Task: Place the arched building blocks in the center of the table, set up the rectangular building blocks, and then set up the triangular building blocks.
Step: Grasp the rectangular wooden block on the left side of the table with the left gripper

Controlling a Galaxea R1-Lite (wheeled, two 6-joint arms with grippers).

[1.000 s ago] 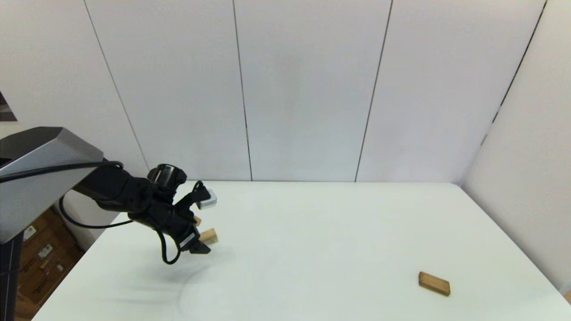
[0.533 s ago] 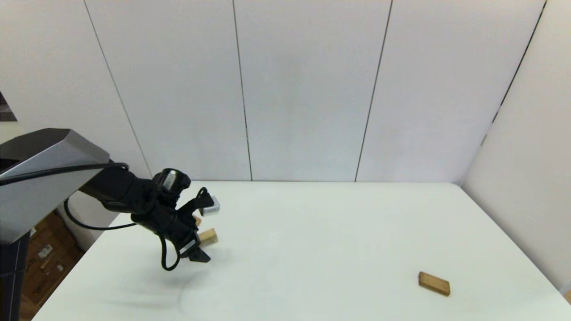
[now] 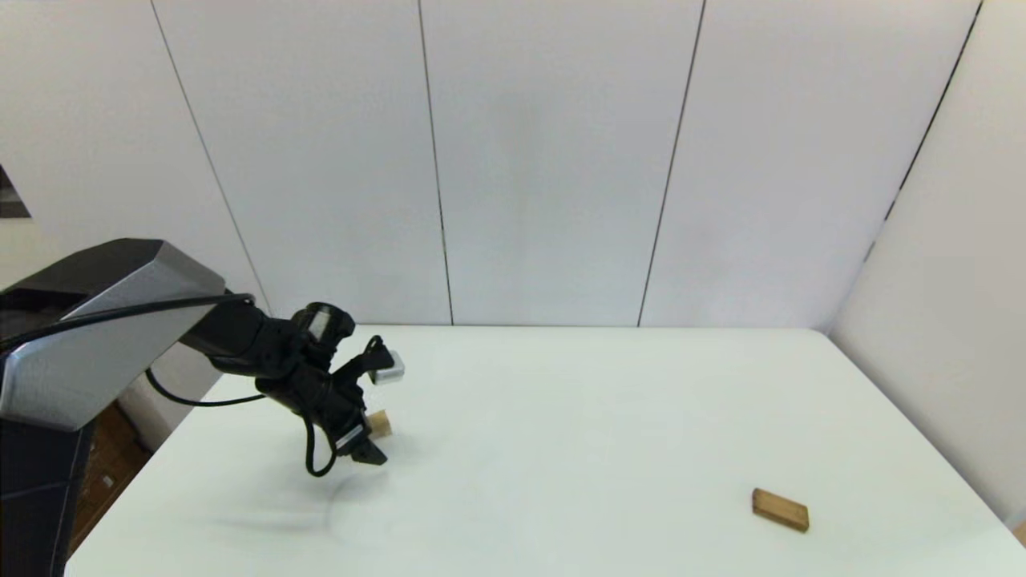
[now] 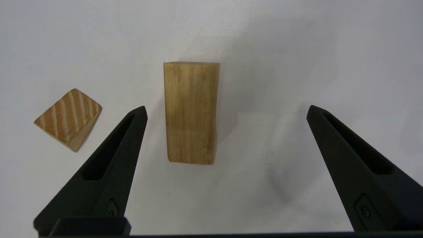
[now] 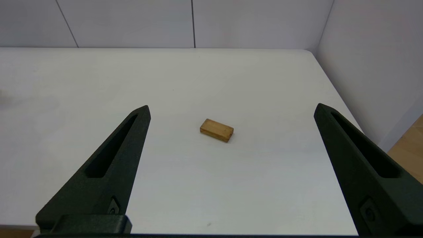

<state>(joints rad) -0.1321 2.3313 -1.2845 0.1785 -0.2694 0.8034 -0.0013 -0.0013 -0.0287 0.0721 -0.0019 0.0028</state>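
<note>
The arched block [image 4: 191, 112], a chunky light-tan piece, lies on the white table [image 3: 561, 417] at the far left. In the head view only its end [image 3: 380, 423] shows past the arm. My left gripper [image 4: 227, 110] hangs open just above it, and the block sits nearer one finger [image 4: 132, 132]. The triangular block [image 4: 68, 119] lies outside that finger; the arm hides it in the head view. The rectangular block [image 3: 780, 510] lies flat near the front right. My right gripper [image 5: 231, 109] is open and empty, well back from the rectangular block [image 5: 216, 130].
Wall panels stand behind the table and along its right side. The left arm's grey link [image 3: 96, 320] and its cable overhang the table's left edge. Cardboard boxes [image 3: 104, 473] sit on the floor to the left.
My left arm has moved down a little, bringing the open gripper closer to the arched block and covering more of it. The triangular block is now hidden in the head view.
</note>
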